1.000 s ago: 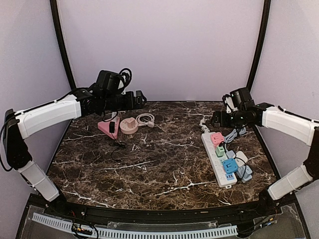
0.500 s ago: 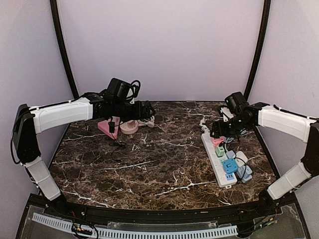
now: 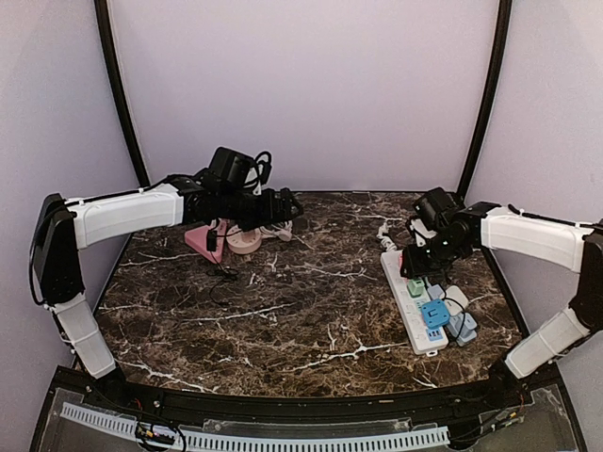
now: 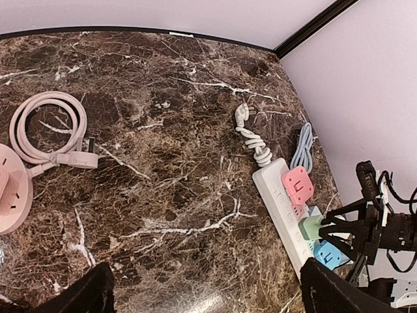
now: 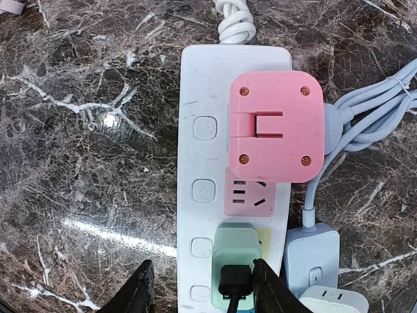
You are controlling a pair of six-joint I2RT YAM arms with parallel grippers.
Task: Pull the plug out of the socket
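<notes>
A white power strip (image 3: 405, 299) lies at the right of the table, with a pink plug (image 5: 275, 127), a green plug (image 5: 234, 248) and a blue plug (image 3: 434, 314) in its sockets. A black cable connector (image 5: 234, 280) sticks out of the green plug. My right gripper (image 5: 202, 287) is down over the green plug, straddling it. Its right finger (image 5: 268, 285) touches the plug's side, while the left finger (image 5: 135, 290) stands apart over the marble, so the jaws are open. My left gripper (image 4: 208, 293) hovers wide open above the table's middle back, holding nothing.
A coiled pink cable (image 4: 49, 127), a round pink dock (image 3: 243, 237) and a pink charger (image 3: 201, 241) lie at the back left. Grey-blue adapters (image 5: 311, 251) and pale blue cords (image 5: 371, 111) crowd the strip's right side. The strip's white cord (image 4: 251, 137) is knotted behind it.
My right gripper has dropped onto the power strip and its jaws have narrowed around the green plug. My left arm has reached further right over the table, still open.
</notes>
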